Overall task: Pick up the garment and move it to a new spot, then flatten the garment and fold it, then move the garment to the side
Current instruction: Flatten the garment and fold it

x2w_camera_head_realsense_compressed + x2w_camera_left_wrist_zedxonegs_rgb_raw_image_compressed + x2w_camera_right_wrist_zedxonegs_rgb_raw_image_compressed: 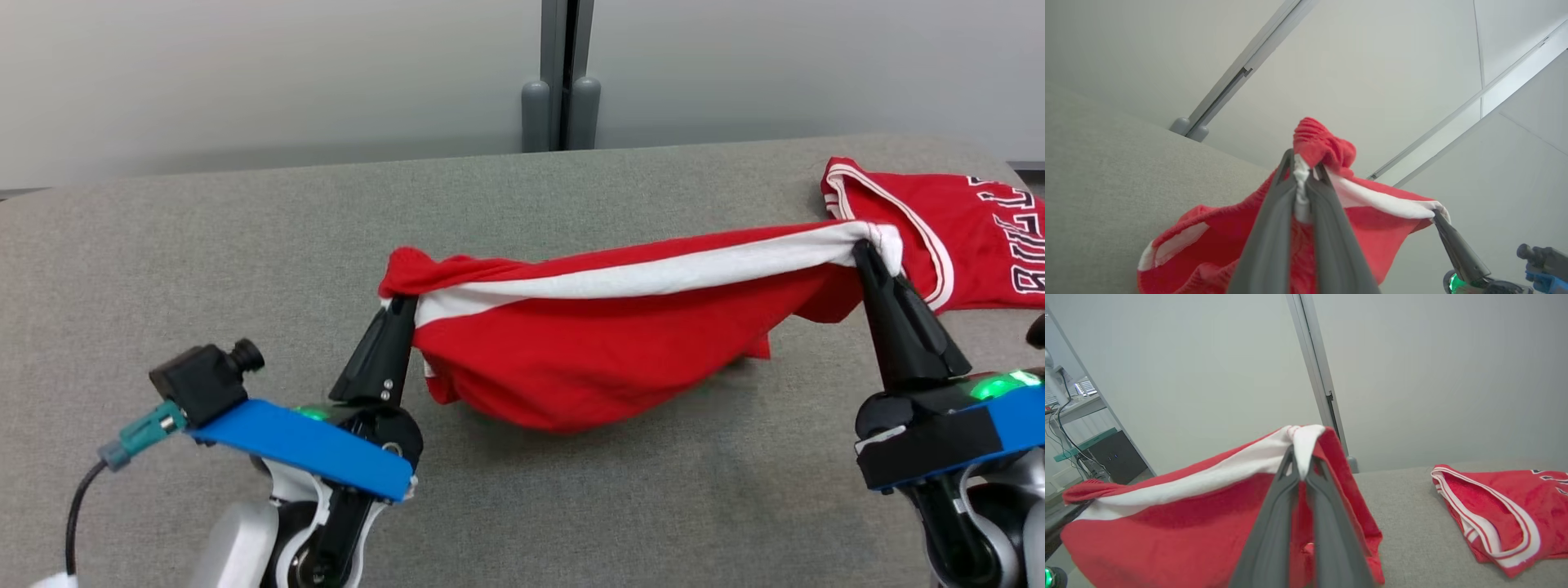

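1. I am pinching the soft red garment with a white band (596,359) tight in my left gripper (400,306) and right gripper (863,249).
2. It is hanging between them, sagging low.
3. Small pinches are risking a slip.

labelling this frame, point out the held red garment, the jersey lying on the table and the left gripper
held red garment (604,359), head view, its sagging red middle
jersey (947,208), head view, red cloth beside the lettering
left gripper (399,305), head view, fingertips shut on the garment's end
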